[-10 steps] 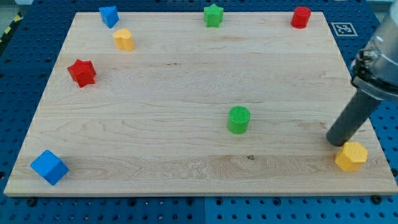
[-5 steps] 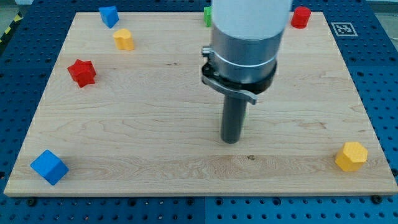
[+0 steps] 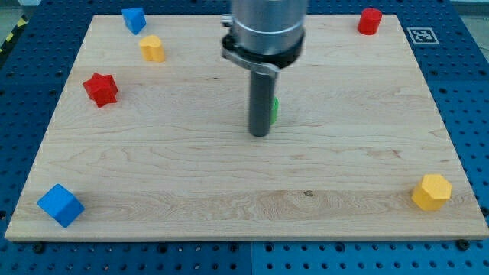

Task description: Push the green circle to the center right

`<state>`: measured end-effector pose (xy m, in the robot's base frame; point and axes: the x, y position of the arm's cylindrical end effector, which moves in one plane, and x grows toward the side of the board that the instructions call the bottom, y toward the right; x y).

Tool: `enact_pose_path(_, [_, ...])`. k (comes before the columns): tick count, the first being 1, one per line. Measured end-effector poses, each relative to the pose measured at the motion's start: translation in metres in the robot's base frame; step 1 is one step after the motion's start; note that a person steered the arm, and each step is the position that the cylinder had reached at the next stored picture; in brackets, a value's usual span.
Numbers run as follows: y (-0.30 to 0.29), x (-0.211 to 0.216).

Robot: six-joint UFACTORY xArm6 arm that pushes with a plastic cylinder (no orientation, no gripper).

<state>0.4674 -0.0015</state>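
Only a thin green sliver of the green circle (image 3: 274, 111) shows, at the right edge of my dark rod, a little above the board's middle. The rod hides the rest of the block. My tip (image 3: 260, 135) rests on the board just below and to the left of that sliver, in the view's centre. The arm's grey body rises from the rod to the view's top.
A blue triangular block and a yellow block (image 3: 152, 48) sit at the top left, with a red star (image 3: 100, 88) below them. A blue cube (image 3: 59, 205) is at the bottom left. A yellow hexagon (image 3: 432, 191) is at the bottom right and a red cylinder (image 3: 370, 21) at the top right.
My tip swept from the right edge leftward to the green circle, then up and left. The green circle has left its lower spot and now sits higher and further left, behind the rod.
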Motion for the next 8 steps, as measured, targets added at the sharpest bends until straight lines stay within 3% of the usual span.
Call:
enact_pose_path(2, [-0.028,-0.024])
enact_pose_path(8, [0.052,-0.041])
